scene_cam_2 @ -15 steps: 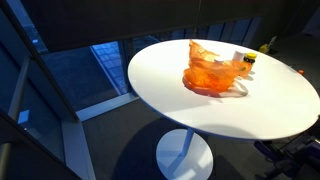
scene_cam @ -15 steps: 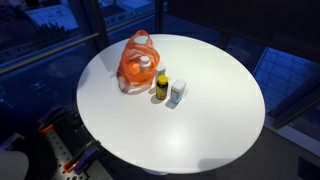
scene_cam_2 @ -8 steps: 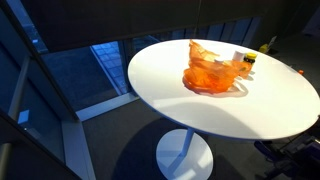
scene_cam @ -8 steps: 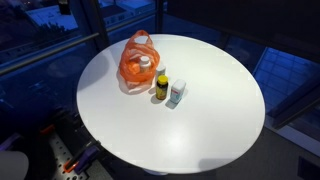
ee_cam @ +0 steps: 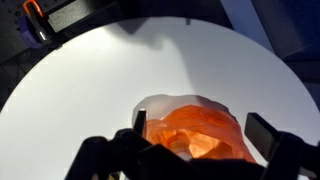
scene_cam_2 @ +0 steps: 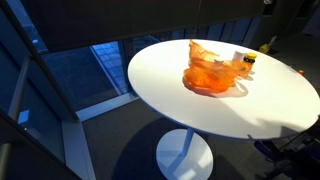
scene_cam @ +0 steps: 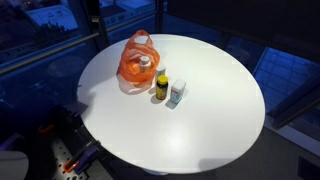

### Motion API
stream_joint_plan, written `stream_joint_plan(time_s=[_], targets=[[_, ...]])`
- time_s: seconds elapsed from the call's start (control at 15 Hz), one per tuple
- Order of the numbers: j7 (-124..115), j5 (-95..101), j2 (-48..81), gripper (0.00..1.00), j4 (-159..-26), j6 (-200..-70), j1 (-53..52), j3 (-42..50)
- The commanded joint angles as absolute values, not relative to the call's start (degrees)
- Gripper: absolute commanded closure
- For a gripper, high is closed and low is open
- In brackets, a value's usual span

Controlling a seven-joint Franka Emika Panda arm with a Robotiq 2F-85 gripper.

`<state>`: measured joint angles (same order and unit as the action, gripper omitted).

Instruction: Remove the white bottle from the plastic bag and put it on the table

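Observation:
The orange plastic bag (scene_cam: 138, 62) stands on the round white table (scene_cam: 210, 120), handles up. The white bottle (scene_cam: 146, 66) sits inside it, its white cap showing through the opening. In an exterior view the bag (scene_cam_2: 212, 70) lies crumpled on the table (scene_cam_2: 190, 110) and the bottle is hidden. In the wrist view my gripper (ee_cam: 200, 135) is open and empty, high above the bag (ee_cam: 195, 135), which shows between the two fingers on the table (ee_cam: 100, 80). The gripper itself is hardly seen in the exterior views.
A dark bottle with a yellow cap (scene_cam: 162, 88) and a pale bluish bottle (scene_cam: 177, 93) stand on the table just beside the bag. The dark bottle also shows in an exterior view (scene_cam_2: 247, 62). Dark windows and floor surround the table. Orange clamps (ee_cam: 35, 20) sit beyond the table's edge.
A faint shadow has come onto the table's edge in both exterior views. The bag and bottles have not moved.

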<state>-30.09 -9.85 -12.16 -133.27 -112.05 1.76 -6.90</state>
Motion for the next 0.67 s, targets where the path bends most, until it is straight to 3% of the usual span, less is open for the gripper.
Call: stream_joint_plan(time_s=[0.0,0.6], targets=[[-32.05,-8.33,-6.16,0.00,-129.54,-114.10,1.58,-5.80],[-37.70,-1.86,4.29,0.00,-125.71,-124.01,0.05,-3.30]])
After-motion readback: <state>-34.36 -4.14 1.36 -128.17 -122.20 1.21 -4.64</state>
